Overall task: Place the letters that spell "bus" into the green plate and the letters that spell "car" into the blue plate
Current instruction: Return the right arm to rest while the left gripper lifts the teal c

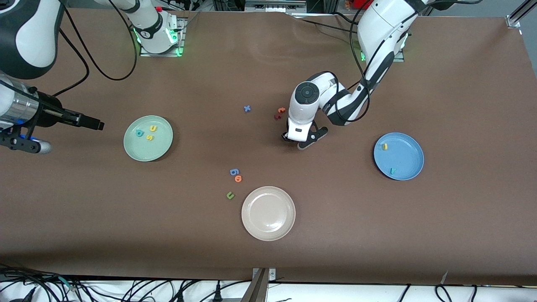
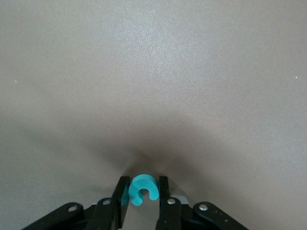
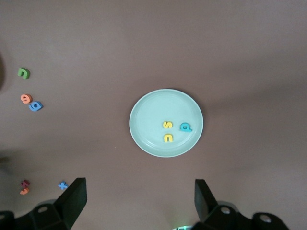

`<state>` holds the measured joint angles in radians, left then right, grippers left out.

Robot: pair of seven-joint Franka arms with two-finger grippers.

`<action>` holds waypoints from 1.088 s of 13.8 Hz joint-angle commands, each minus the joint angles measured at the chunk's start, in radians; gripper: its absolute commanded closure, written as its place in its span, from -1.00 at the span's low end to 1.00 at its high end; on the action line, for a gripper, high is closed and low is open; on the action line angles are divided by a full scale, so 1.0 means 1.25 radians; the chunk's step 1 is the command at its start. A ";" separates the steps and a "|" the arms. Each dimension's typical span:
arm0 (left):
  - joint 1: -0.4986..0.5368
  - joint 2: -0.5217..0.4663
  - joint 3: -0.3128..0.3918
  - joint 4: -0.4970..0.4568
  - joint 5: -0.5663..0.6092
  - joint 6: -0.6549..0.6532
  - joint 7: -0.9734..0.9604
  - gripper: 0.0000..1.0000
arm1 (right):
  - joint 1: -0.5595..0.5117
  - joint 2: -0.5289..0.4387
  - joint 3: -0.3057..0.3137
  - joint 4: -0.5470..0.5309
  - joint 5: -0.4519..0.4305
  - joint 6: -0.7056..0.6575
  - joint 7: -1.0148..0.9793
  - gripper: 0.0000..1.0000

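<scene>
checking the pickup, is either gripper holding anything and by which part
The left gripper is shut on the teal "c", pinching its two outer sides. The right gripper is open, holding nothing.

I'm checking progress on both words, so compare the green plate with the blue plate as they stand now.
The green plate holds three letters, the teal b, yellow u and yellow s; the blue plate holds only two, the yellow a and teal r. The green plate lies toward the right arm's end of the table, the blue plate toward the left arm's end. Both are round, shallow-rimmed and look alike in size.
</scene>
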<state>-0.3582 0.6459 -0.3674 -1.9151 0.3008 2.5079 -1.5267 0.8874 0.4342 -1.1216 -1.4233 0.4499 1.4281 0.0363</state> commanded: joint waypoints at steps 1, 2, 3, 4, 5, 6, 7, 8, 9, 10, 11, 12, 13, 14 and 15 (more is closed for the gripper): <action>0.001 -0.001 0.002 -0.003 0.027 -0.007 0.003 0.45 | -0.151 0.006 0.146 0.087 -0.006 -0.033 0.003 -0.99; 0.001 -0.001 0.002 -0.003 0.027 -0.007 0.003 0.49 | -0.207 0.004 0.207 0.111 -0.009 -0.054 0.013 -0.99; 0.001 -0.001 0.002 -0.003 0.027 -0.008 0.003 0.54 | -0.255 0.002 0.250 0.131 -0.011 -0.065 0.021 -0.99; 0.001 -0.001 0.002 -0.002 0.028 -0.011 0.003 0.58 | -0.285 -0.002 0.278 0.137 -0.013 -0.071 0.026 -0.99; 0.002 -0.001 0.002 0.002 0.027 -0.027 0.014 0.61 | -0.305 -0.009 0.302 0.137 -0.026 -0.070 0.029 -0.99; 0.002 -0.001 0.002 0.018 0.027 -0.050 0.026 0.61 | -0.323 -0.016 0.334 0.137 -0.059 -0.065 0.029 -0.99; 0.002 -0.001 0.002 0.034 0.026 -0.084 0.031 0.61 | -0.351 -0.027 0.385 0.137 -0.107 -0.064 0.030 -0.99; 0.004 -0.001 0.002 0.056 0.021 -0.110 0.040 0.61 | -0.406 -0.040 0.466 0.137 -0.156 -0.061 0.031 -0.99; 0.009 -0.001 0.001 0.072 0.015 -0.135 0.054 0.61 | -0.465 -0.054 0.555 0.137 -0.205 -0.049 0.031 -0.99; 0.018 -0.001 0.001 0.092 0.012 -0.165 0.073 0.61 | -0.517 -0.074 0.641 0.136 -0.262 -0.038 0.035 -0.99; 0.026 -0.001 -0.001 0.106 0.011 -0.195 0.095 0.63 | -0.562 -0.086 0.712 0.131 -0.309 -0.032 0.044 -0.99; 0.040 -0.004 -0.001 0.122 -0.010 -0.222 0.130 0.63 | -0.598 -0.093 0.761 0.129 -0.329 -0.032 0.048 -0.99; 0.052 -0.012 -0.001 0.140 -0.043 -0.268 0.190 0.63 | -0.616 -0.096 0.778 0.126 -0.330 -0.031 0.048 -0.99; 0.068 -0.016 -0.001 0.171 -0.077 -0.334 0.262 0.63 | -0.624 -0.102 0.783 0.116 -0.332 -0.029 0.047 -0.99; 0.086 -0.021 0.001 0.206 -0.100 -0.399 0.322 0.63 | -0.628 -0.114 0.784 0.099 -0.333 -0.020 0.047 -0.99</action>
<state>-0.2898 0.6440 -0.3639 -1.7243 0.2400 2.1431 -1.2727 0.1381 0.3277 -0.1768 -1.2590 0.0554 1.3859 0.0854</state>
